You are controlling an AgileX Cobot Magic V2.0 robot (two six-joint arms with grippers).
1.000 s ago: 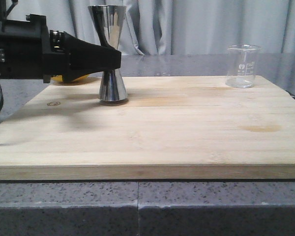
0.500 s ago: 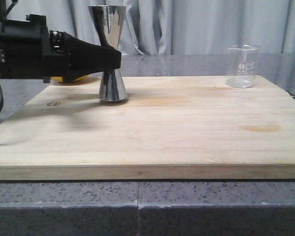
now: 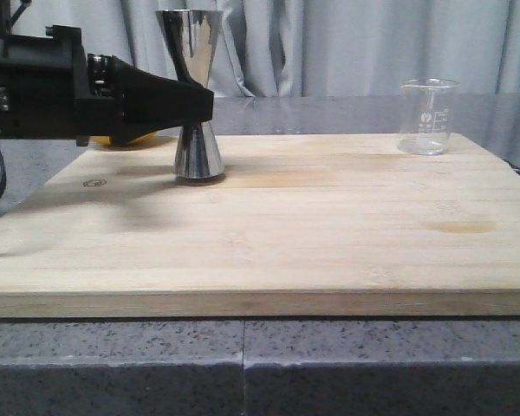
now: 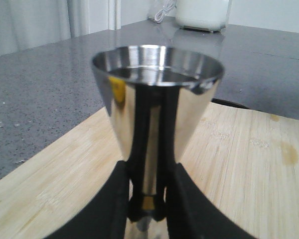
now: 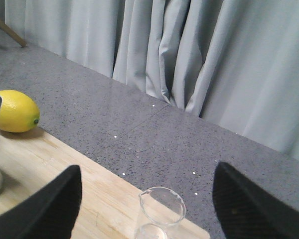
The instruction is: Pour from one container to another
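The steel hourglass jigger (image 3: 198, 156) stands upright on the wooden board (image 3: 286, 234), at its back left. My left gripper (image 3: 204, 102) comes in from the left and is shut on the jigger's narrow waist. The left wrist view shows the jigger's upper cup (image 4: 157, 99) close up, with the black fingers (image 4: 114, 199) pressed against the waist on both sides of my left gripper (image 4: 148, 174). The clear glass beaker (image 3: 428, 117) stands at the board's back right corner. My right gripper (image 5: 145, 169) is open above the beaker (image 5: 161, 211), fingers wide apart; it is out of the front view.
A yellow lemon (image 5: 15, 118) lies on the wooden board at its back left corner, partly hidden by the left arm (image 3: 134, 139). Grey curtains (image 3: 347, 43) hang behind the counter. A white appliance (image 4: 202, 12) stands on the counter far off.
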